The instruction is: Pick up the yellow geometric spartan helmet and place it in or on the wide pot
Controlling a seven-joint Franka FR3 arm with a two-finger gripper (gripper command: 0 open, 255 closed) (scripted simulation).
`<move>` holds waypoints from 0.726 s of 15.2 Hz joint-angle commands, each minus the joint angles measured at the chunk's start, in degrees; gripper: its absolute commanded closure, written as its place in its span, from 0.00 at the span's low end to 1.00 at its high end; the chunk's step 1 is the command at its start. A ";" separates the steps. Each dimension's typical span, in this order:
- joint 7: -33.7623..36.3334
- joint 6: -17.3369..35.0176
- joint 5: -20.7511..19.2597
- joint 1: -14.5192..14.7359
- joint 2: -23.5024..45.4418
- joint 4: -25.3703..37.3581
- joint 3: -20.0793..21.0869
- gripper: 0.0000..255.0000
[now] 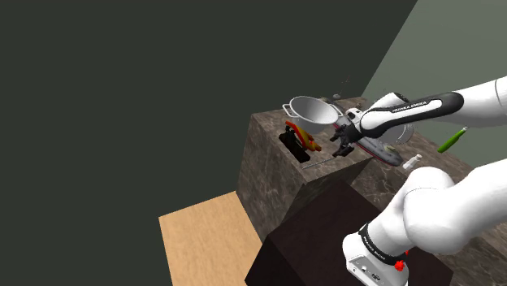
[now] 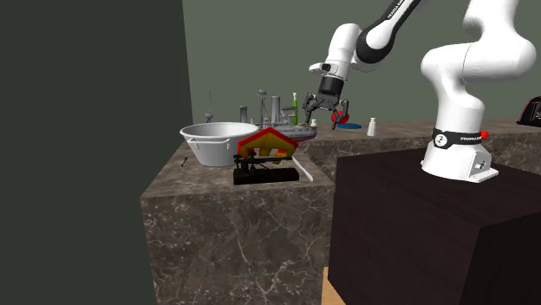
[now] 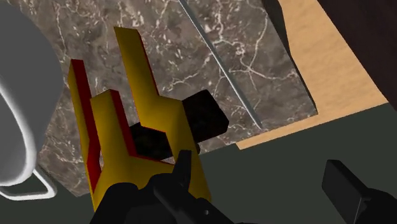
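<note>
The yellow helmet [image 1: 297,136] sits on a small black mount [image 2: 264,176] near the corner of the marble-patterned counter [image 2: 243,225], its angular faces yellow outside and red along the inner edges. In the second exterior view the wide, pale pot [image 2: 215,139] stands just beside it at 9 o'clock; in the shoulder view the pot is at about 1 o'clock of the helmet.

The white arm [image 1: 406,106] rises from its dark stand [image 1: 325,236]. In the shoulder view it bends at a raised elbow and sends its forearm out toward 9 o'clock, roughly level over the counter. At the wrist it turns downward, so the black gripper [image 1: 343,146] points at the counter. In that view the gripper is at about 3 o'clock of the helmet. In the second exterior view the gripper [image 2: 328,108] hangs above the counter at about 2 o'clock of the helmet, higher than it and apart from it, while the upper arm arches out of the top of the picture.

The gripper [image 3: 264,184] is released: in the wrist view its two fingers [image 3: 347,184] stand well apart with nothing clasped between them. The helmet [image 3: 127,127] lies ahead of the gripper and off to one side, next to the pot's rim [image 3: 25,108]. Bare counter and a strip of wooden floor [image 3: 331,70] lie on the other side.
</note>
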 commanded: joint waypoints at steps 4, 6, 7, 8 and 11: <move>-19.93 7.50 9.55 37.92 4.07 8.24 -38.55 0.00; -22.62 8.69 6.89 49.84 0.69 12.21 -51.44 0.00; -23.53 9.03 5.11 54.16 -1.40 14.33 -56.20 0.00; -24.37 9.21 3.31 57.67 -3.62 16.54 -60.07 0.00; -27.61 8.97 -0.75 65.34 -10.34 23.56 -68.05 0.00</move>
